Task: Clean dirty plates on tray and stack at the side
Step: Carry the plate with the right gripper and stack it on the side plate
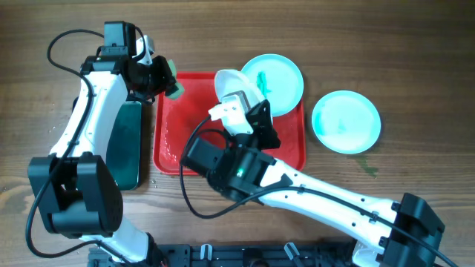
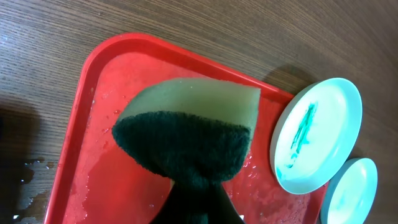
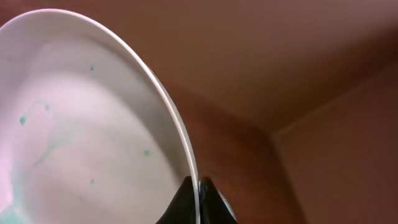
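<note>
While three plates show in the overhead view, only one is in hand: right gripper [image 1: 240,104] pinches the rim of the tilted plate [image 1: 233,81] over the red tray [image 1: 172,152], upper middle of frame. The smeared plate [image 1: 280,78] overlaps the tray's upper-right corner. The third plate [image 1: 346,121] sits on the wood at right, off the tray. Left gripper [image 1: 163,80], upper left, is closed on a sponge [image 1: 175,83]. A black tray [image 1: 125,144] lies under that arm.

Left wrist: sponge [image 2: 186,134] fills centre frame, dark scouring face up, soft and squashed by the jaws. Water beads on the tray [image 2: 99,81]. Green streak on the smeared plate [image 2: 317,137] at right.

Right wrist: fingertips [image 3: 186,202] are clamped on the thin edge of the tilted plate [image 3: 81,124], which has faint green specks. Judgement: plate is stiff, light and probably slick when wet. Rim is the only hold, so scrub pressure could lever it out.
</note>
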Controlling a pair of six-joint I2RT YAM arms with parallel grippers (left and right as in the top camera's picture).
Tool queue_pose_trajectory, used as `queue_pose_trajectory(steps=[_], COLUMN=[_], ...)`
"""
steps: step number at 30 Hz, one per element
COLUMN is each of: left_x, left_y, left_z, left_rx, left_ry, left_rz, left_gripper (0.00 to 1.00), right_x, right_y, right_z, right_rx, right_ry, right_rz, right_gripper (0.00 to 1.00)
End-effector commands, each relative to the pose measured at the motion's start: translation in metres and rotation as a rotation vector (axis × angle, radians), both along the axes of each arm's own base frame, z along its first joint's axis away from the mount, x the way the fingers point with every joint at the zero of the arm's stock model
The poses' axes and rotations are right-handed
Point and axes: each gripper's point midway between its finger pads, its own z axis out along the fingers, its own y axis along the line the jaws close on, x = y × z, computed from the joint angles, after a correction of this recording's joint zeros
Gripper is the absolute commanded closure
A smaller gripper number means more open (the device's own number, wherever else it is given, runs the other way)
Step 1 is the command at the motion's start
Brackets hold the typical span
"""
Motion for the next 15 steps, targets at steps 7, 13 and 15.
queue_pose_trajectory(steps=[7, 13, 15], left_x=[-0.009, -0.015, -0.015], left_y=[0.001, 0.001, -0.005], left_z=[-0.003, -0.007, -0.008], left_rx=[0.009, 0.037, 0.047], left_ry=[0.039, 0.064, 0.062], left_rz=[0.011, 0.009, -0.005], left_gripper=[0.96, 0.96, 0.96], right_x=[-0.005, 0.014, 0.021], right_y=[-0.003, -0.107, -0.163], right_z=[-0.022, -0.021, -0.021], right_rx=[0.301, 0.764, 0.856], right_ry=[0.215, 0.431, 0.418], right_rz=[0.030, -0.213, -0.359], right_gripper=[0.96, 0.96, 0.96])
